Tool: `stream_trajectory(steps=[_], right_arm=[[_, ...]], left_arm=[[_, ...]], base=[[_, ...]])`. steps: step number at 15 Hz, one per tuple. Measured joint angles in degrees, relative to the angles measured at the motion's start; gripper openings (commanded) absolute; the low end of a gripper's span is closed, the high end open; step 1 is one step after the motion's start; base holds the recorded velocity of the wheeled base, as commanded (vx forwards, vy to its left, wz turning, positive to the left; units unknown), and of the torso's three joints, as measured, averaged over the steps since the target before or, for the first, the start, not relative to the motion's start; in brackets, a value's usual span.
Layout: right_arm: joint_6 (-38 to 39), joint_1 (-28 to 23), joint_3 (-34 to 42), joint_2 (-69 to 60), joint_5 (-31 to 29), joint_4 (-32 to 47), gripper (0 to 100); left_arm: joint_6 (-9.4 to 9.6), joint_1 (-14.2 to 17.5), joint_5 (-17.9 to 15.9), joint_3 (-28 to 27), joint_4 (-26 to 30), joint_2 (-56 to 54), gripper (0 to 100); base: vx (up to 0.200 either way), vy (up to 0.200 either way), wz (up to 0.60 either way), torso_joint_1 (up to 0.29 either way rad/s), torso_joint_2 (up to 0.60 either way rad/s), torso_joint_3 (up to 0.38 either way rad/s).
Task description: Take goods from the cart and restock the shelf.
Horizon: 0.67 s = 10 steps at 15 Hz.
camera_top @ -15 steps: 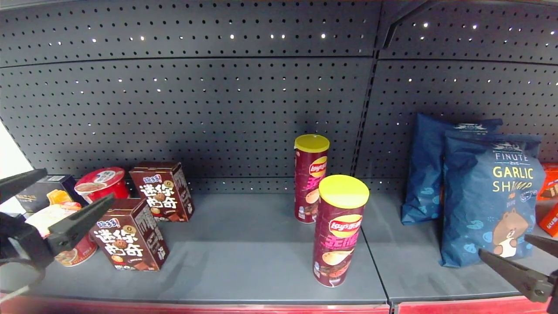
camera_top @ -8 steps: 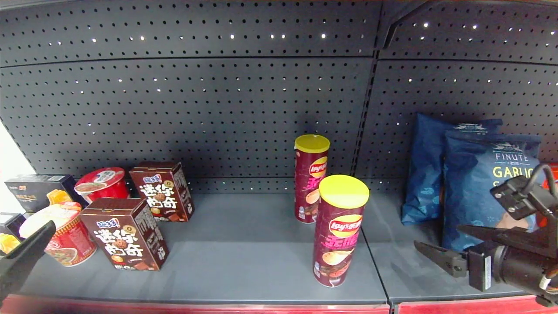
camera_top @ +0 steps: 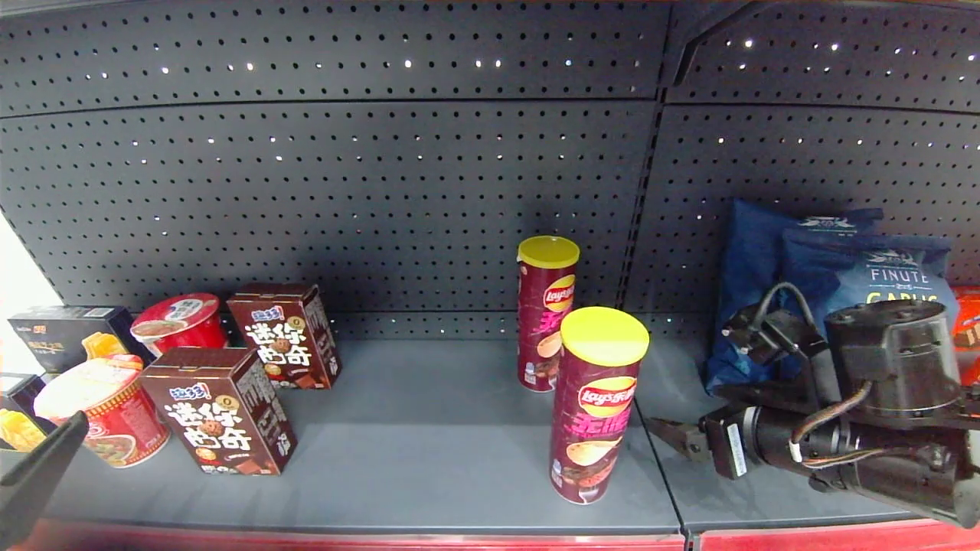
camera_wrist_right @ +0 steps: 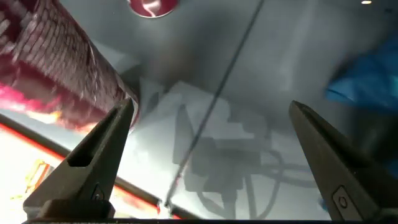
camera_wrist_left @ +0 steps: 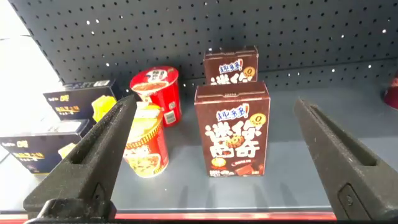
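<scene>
Right gripper (camera_wrist_right: 211, 104): jaws spread wide, holding nothing, low over the right-hand part of the grey shelf deck (camera_top: 429, 436). Its black arm lies across the front of the front blue bag (camera_top: 873, 268). One fingertip (camera_top: 666, 432) points left and sits just beside the near chip can (camera_top: 597, 405), with a thin gap between them.

Left gripper (camera_wrist_left: 214, 102): also wide open and empty, at the near left edge of the shelf; it faces the near cookie box (camera_wrist_left: 232, 130) without touching it.

The goods all stand on the shelf:
- Near the middle, the near chip can is upright with a yellow lid; the far chip can (camera_top: 545, 310), its twin, stands behind it and slightly left, apart from it.
- To the left, the far cookie box (camera_top: 285, 335) stands behind the near one; both are brown and upright.
- Left of these is a near noodle cup (camera_top: 103, 413), red, with a far noodle cup (camera_top: 180, 321) behind it.
- At the left end are two dark boxes (camera_top: 65, 337).
- On the right, a rear blue bag (camera_top: 754, 252) leans behind the front one; an orange pack (camera_top: 966, 314) shows at the right edge.

The deck is matte grey metal in two panels; they meet at a seam (camera_top: 662, 474) just right of the near chip can; a red strip (camera_top: 344, 542) runs along the front edge. The back wall is dark pegboard (camera_top: 344, 191); light glints through some of its holes; a vertical upright (camera_top: 643, 229) splits it into two bays. A bright white patch (camera_top: 15, 283) shows past the shelf's left end.
</scene>
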Motion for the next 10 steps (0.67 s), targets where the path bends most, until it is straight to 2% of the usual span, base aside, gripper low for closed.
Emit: stream_trajectory(steps=[10], right_arm=[[0.00, 2.93, -4.19, 6.84, -0.48, -0.09, 100]], left_arm=[[-0.49, -0.11, -0.35, 2.47, 0.00, 0.00, 100]], base=[[0.000, 0.000, 0.00, 0.000, 0.00, 0.000]])
